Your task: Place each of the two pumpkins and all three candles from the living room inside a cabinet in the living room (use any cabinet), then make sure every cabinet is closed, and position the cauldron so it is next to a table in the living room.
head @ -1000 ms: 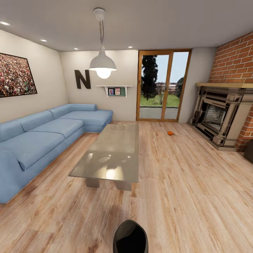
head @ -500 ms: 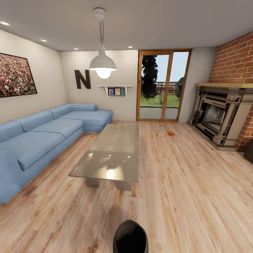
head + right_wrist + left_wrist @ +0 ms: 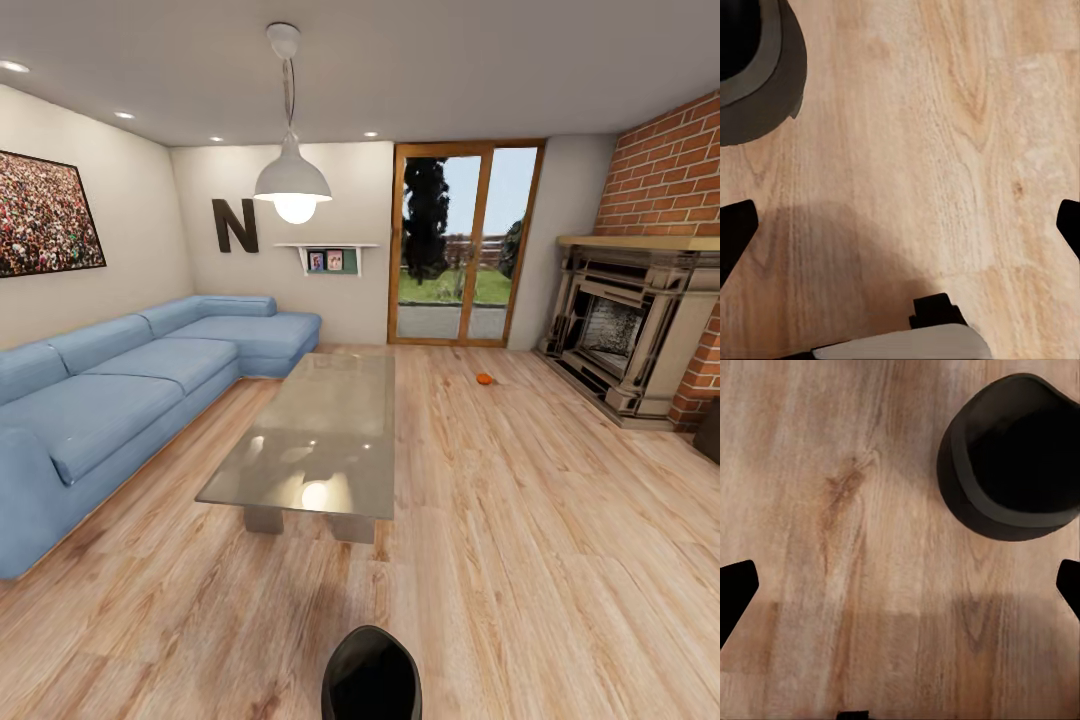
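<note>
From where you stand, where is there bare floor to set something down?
The widest bare floor lies between the glass table and the fireplace, with only one small pumpkin on it. The strip between the blue sofa and the table is narrower.

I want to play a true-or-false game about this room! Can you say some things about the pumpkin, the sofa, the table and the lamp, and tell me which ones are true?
1. The small orange pumpkin sits on the wooden floor. True.
2. The long corner sofa is red. False: it is blue.
3. The low glossy grey table stands between the sofa and the pumpkin. True.
4. The pumpkin rests on the table. False: it lies on the floor, nearer the brick fireplace.
5. The white hanging lamp is lit. True.
</note>
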